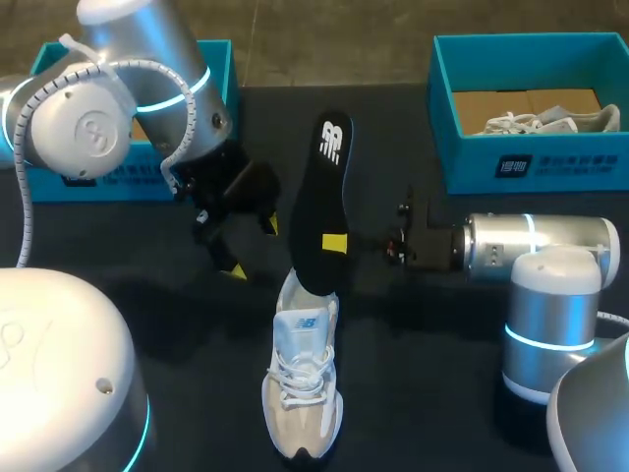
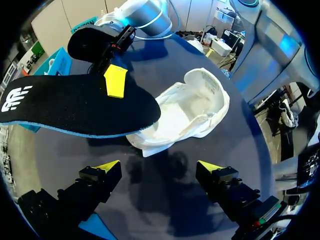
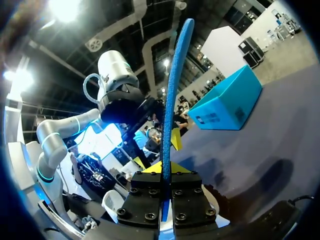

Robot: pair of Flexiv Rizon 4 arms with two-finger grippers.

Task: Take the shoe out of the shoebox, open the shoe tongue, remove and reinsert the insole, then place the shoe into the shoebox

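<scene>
At the far left of the table (image 1: pixel 413 413), a blue shoebox (image 1: pixel 211 59) is being largely hidden by the left arm (image 1: pixel 128 88), which is coming in from that corner. The left gripper (image 1: pixel 253 248) is being held low over the dark tabletop, just left of the shoe, and its yellow-tipped fingers are being held wide apart with nothing between them. In the left wrist view the same gripper (image 2: pixel 159 167) is being pointed at the shoe (image 2: pixel 190 112), which is lying ahead of the spread fingers and apart from them.

Toward the middle, the black insole (image 1: pixel 329 206) is being held up off the table, tilted, with its blue underside edge showing in the left wrist view (image 2: pixel 75 107). Its lower end is being hung over the heel opening of the pale shoe (image 1: pixel 303 383). Whether the two are touching cannot be told. The shoe is being left flat on the table, outside both boxes, with its toe toward the camera and its laces loose.

The right gripper (image 1: pixel 334 243) is being reached in from the right and is being clamped on the insole near its lower end. In the right wrist view the insole (image 3: pixel 175 85) is being seen edge-on, rising from between the closed fingers of the gripper (image 3: pixel 162 172).

At the far right, an open blue box (image 1: pixel 531 128) is being occupied by a second shoe (image 1: pixel 550 120).
</scene>
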